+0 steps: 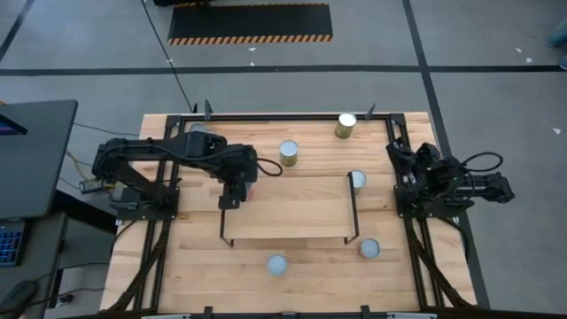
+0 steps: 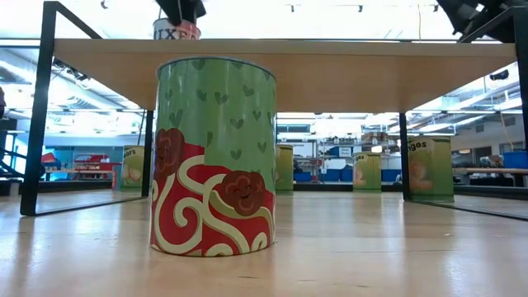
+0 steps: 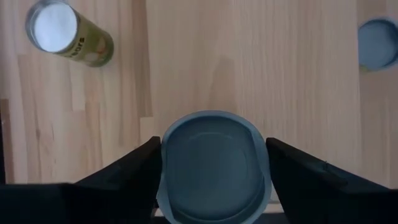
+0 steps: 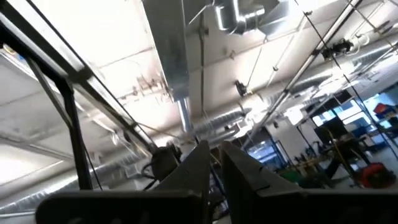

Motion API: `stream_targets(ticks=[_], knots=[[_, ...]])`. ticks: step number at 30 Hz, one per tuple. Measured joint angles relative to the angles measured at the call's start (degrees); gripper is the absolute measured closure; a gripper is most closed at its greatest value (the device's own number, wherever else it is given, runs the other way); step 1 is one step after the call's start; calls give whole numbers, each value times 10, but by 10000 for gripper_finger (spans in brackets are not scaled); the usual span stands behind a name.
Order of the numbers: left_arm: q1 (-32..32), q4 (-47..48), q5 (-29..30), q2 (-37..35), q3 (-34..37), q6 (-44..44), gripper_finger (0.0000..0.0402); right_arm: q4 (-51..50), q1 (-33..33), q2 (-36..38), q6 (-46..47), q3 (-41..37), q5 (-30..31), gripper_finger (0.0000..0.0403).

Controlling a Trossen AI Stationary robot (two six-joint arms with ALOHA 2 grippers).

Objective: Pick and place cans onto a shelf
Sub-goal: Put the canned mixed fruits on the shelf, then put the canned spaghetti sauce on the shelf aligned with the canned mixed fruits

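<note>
The left hand is clamped around a small silver-topped tin can over the low light-wood shelf left-centre in the high view, so I'd lower it flat before letting go (right hand parked at the table's right edge, fingers nearly together).

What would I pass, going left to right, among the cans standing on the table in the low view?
First olive can → close green-and-red can → second olive can → third olive can → fourth olive can.
</note>
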State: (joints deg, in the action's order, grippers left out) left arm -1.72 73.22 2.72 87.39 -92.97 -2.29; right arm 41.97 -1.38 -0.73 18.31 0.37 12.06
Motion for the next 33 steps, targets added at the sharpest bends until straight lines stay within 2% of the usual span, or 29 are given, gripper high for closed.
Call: stream_targets(ticks=[9,16,21,26,33], knots=[[0,-2,20,1,0,-16,79,-6,0,0,2,0,2,358],[-1,-1,21,1,-9,-15,70,-7,2,0,2,0,4,337],[-1,8,21,1,-59,-14,70,-8,2,0,-3,0,8,314],[-16,5,5,0,-134,18,70,-8,2,0,-4,0,20,311],[-86,-52,-11,0,-180,110,75,-8,1,0,-2,0,20,316]])
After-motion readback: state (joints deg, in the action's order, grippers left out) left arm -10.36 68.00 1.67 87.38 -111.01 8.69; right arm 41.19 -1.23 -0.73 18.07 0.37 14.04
